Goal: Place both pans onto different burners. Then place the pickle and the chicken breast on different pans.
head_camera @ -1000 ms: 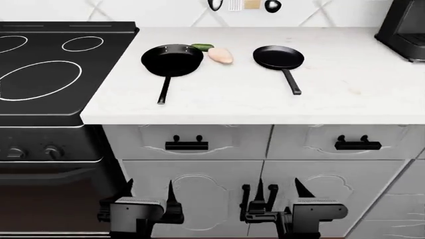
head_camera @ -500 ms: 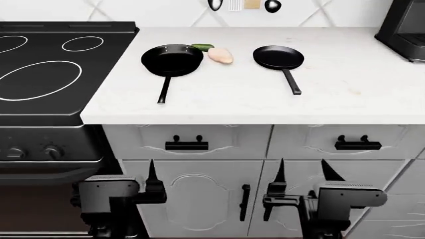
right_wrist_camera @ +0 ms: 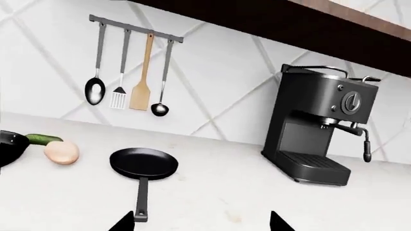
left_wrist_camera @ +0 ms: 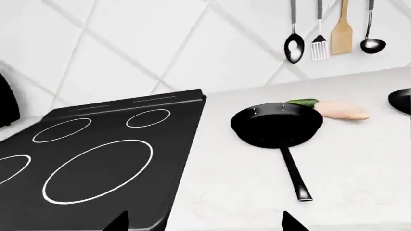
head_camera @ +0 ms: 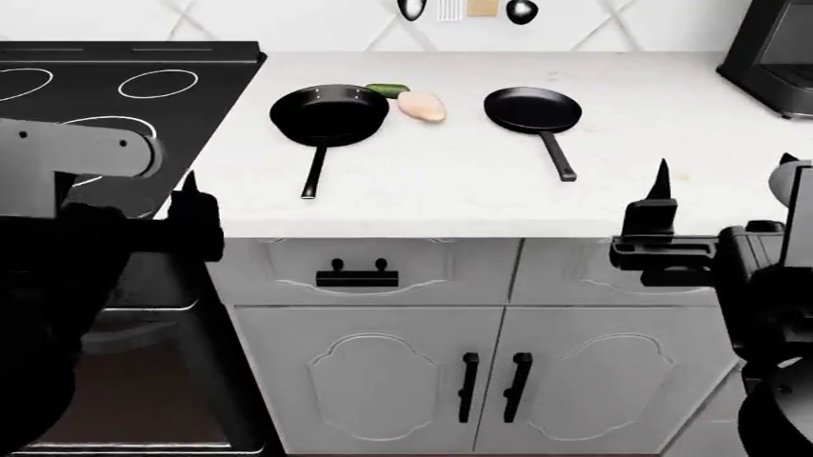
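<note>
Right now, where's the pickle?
In the head view, the pickle lies on the counter behind the left pan, beside the chicken breast.

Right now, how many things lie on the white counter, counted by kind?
Pans: 2, left pan and right pan
Pickle: 1
Chicken breast: 1
Coffee machine: 1
Total: 5

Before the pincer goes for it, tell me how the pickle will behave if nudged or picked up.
The pickle looks like a rounded, smooth cylinder, so it will probably roll if nudged sideways. It lies close between the deeper pan and the chicken breast, which may block it and crowd the fingers. Small and glossy, it is likely light and possibly slippery.
</note>
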